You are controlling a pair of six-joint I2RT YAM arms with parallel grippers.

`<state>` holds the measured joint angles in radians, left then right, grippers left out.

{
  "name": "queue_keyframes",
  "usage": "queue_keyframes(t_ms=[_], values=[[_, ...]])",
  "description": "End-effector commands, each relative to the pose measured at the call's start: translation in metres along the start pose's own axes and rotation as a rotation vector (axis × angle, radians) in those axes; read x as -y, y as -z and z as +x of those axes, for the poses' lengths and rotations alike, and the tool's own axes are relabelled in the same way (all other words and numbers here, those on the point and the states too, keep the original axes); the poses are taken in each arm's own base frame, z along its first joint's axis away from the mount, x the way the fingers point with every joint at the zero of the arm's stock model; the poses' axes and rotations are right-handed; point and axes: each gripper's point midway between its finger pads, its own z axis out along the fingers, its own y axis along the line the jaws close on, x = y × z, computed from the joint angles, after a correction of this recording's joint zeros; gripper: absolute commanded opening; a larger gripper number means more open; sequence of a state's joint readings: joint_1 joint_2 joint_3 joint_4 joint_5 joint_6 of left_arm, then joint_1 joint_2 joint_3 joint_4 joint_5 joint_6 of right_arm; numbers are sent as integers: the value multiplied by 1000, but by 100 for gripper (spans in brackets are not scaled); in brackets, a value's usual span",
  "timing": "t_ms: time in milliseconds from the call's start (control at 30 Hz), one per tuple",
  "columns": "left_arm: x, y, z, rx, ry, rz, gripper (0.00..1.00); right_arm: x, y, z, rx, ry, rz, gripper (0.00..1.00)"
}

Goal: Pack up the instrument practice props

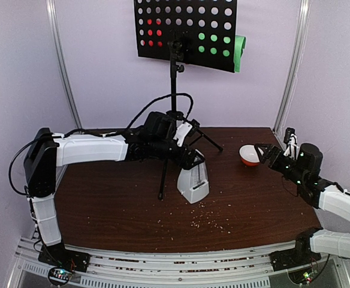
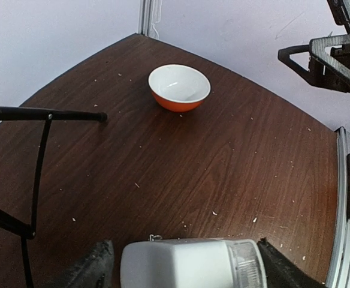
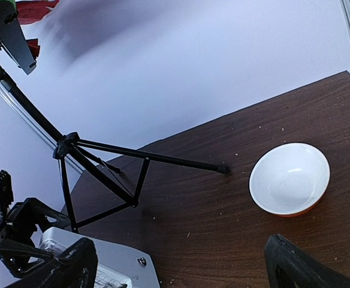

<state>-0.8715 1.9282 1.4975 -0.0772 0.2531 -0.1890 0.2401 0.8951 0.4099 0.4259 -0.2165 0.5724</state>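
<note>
**Left gripper straddles the metronome, right gripper spread by the bowl**

Near the middle of the brown table (image 1: 115,210), the white metronome (image 1: 194,185) stands upright among scattered crumbs (image 1: 206,219). The left gripper (image 1: 194,161) is over its top. In the left wrist view its fingers (image 2: 97,267) flank the metronome closely on both sides, but I cannot tell whether they press on it. To the right, the right gripper (image 1: 262,151) hangs with its jaws spread wide and holding nothing, just beside the orange-and-white bowl (image 1: 249,156). Behind the metronome the black music stand (image 1: 173,90) stands upright on its tripod legs. A red sheet (image 1: 150,43) and a green sheet (image 1: 240,53) show through the holes of its perforated desk.
</note>
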Motion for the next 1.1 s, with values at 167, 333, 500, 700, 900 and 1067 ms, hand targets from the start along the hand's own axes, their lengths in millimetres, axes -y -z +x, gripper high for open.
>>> queue_keyframes(t_ms=[167, 333, 500, 700, 900, 1067], values=[[1, -2, -11, 17, -93, -101, 60, -2, -1, -3, 19, -9, -23, 100], [2, -2, -9, 13, -83, -124, 47, 2, 1, -2, 24, -4, -1, 100], [2, 0, -10, 18, -60, -159, 42, 4, 4, -5, 40, 12, 13, 100], [-8, 13, -10, 39, 141, -329, 44, 14, 5, -8, 51, -54, 75, 100], [33, 6, -7, 58, 246, -217, 73, 7, -4, 10, -72, -86, 45, 100], [64, 5, -4, 71, 282, -86, 90, 0, -4, 19, -111, -93, -3, 100]])
